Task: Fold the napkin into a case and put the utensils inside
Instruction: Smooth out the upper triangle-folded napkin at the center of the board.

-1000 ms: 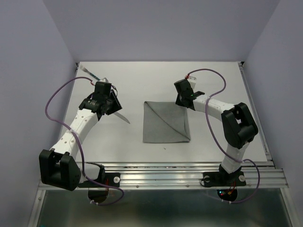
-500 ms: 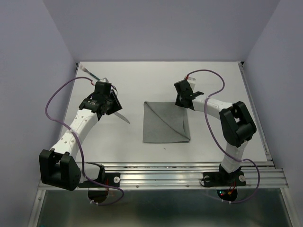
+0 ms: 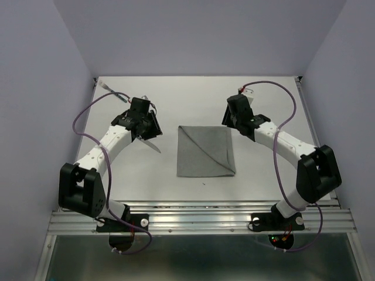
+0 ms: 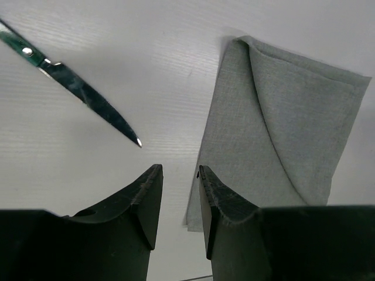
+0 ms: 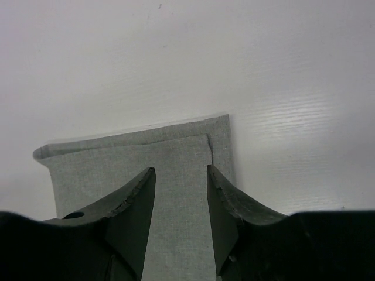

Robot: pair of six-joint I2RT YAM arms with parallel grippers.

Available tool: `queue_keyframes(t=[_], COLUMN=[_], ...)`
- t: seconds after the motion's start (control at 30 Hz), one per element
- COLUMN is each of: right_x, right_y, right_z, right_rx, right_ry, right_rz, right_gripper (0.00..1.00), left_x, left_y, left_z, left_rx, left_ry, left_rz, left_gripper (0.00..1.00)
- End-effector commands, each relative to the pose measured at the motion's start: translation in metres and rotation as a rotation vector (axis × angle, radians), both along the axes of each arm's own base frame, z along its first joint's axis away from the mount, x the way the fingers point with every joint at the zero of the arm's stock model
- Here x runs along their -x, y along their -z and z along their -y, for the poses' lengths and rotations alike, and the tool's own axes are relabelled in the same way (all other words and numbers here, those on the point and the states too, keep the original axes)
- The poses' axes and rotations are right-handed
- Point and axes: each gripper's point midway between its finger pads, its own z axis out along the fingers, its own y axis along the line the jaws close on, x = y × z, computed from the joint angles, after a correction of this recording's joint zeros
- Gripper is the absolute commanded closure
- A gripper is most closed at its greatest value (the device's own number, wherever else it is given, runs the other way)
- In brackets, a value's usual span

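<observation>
The grey napkin lies folded flat mid-table, with a diagonal flap across it. My left gripper hovers left of the napkin, open and holding nothing. The knife's blade pokes out under it, pointing at the cloth; its handle is hidden by the arm. A second utensil lies at the far left back. My right gripper hangs over the napkin's far right corner, its jaws open above the cloth and gripping nothing.
Purple cables loop off both arms over the white table. Grey walls close in the left, right and back. A metal rail runs along the near edge by the arm bases.
The right gripper has opened and let go of the napkin corner, and its arm has lifted. The left arm has shifted right toward the napkin.
</observation>
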Motion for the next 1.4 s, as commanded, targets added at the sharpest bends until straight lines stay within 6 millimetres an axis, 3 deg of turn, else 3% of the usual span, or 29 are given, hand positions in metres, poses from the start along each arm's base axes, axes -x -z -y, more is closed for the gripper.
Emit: queue_keyframes(t=[0.0, 0.3, 0.57, 0.73, 1.0, 1.37], right_x=[0.024, 0.08, 0.115, 0.116, 0.101, 0.09], right_y=[-0.001, 0.025, 0.056, 0.074, 0.093, 0.081], right_z=[0.001, -0.014, -0.031, -0.033, -0.007, -0.003], right_rx=[-0.043, -0.163, -0.217, -0.187, -0.022, 0.005], right_ry=[-0.05, -0.16, -0.221, -0.226, -0.123, -0.096], right_rz=[-0.022, -0.13, -0.216, -0.256, -0.266, -0.226], right_gripper=[0.54, 0.57, 0.59, 0.59, 0.58, 0.57], left_x=[-0.025, -0.049, -0.052, -0.051, -0.045, -0.044], left_y=[-0.023, -0.011, 0.021, 0.039, 0.049, 0.053], left_z=[0.034, 0.092, 0.127, 0.137, 0.131, 0.128], left_rx=[0.051, 0.092, 0.102, 0.108, 0.08, 0.062], left_ry=[0.064, 0.167, 0.235, 0.261, 0.264, 0.269], left_rz=[0.075, 0.04, -0.027, -0.062, -0.081, -0.082], left_gripper=[0.57, 0.57, 0.57, 0.58, 0.58, 0.57])
